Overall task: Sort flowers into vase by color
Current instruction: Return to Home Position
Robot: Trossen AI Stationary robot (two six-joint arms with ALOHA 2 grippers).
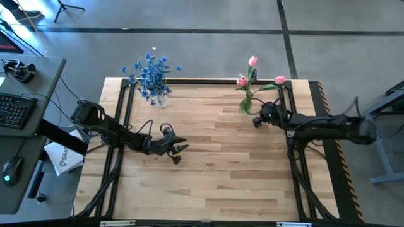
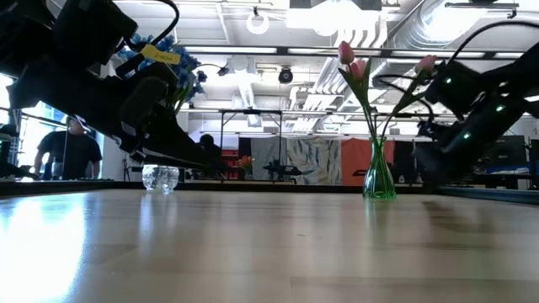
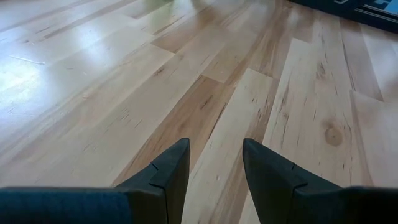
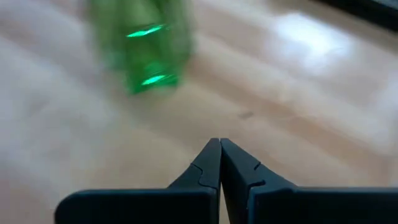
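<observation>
The left gripper [image 1: 177,151] hovers low, jaws apart; the right gripper [image 1: 257,120], jaws together, sits beside the green glass vase [image 1: 245,105] holding pink tulips [image 1: 252,62]. The clear glass vase [image 1: 161,99] holds blue blossom sprays [image 1: 150,72].

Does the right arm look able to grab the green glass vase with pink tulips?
Probably yes. The right gripper sits just beside the green glass vase, with only wooden table between; its shut fingers would need opening.

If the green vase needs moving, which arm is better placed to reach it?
Right, I think: the right claw, shut, hangs beside the green vase; the left claw, open, is far off, mid-table.
</observation>
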